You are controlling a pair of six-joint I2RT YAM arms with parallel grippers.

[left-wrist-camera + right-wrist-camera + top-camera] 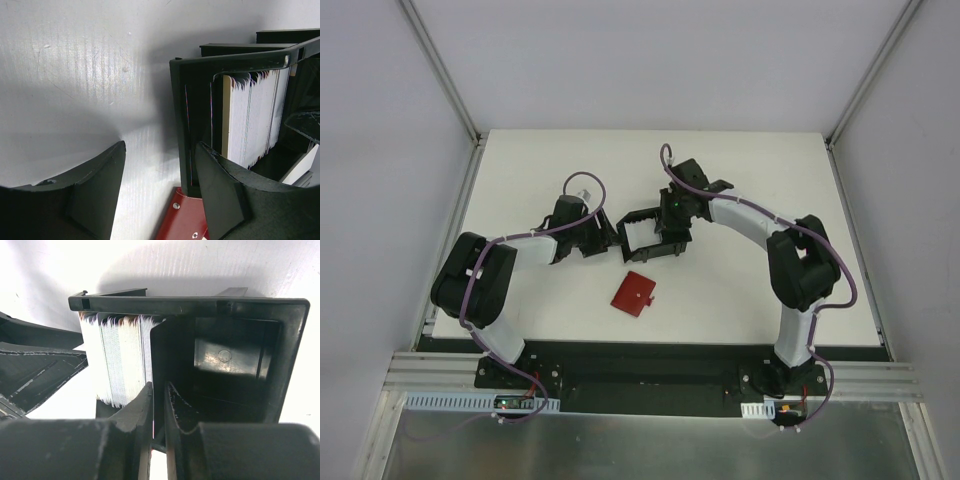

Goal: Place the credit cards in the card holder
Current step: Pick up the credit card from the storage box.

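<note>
The red card holder (636, 293) lies shut on the table in front of both grippers; its corner shows in the left wrist view (182, 220). The credit cards (638, 232) stand on edge as a white stack in a black open-sided box (660, 245), also seen in the left wrist view (255, 115) and the right wrist view (120, 360). My left gripper (608, 238) (161, 144) is open and empty at the box's left wall. My right gripper (672, 232) (158, 385) reaches into the box, its jaws nearly shut on one thin, shadowed upright card at the end of the stack.
The black box (280, 340) has an empty dark half to the right of the cards. White walls surround the table. The left arm's finger (35, 370) shows beside the box in the right wrist view.
</note>
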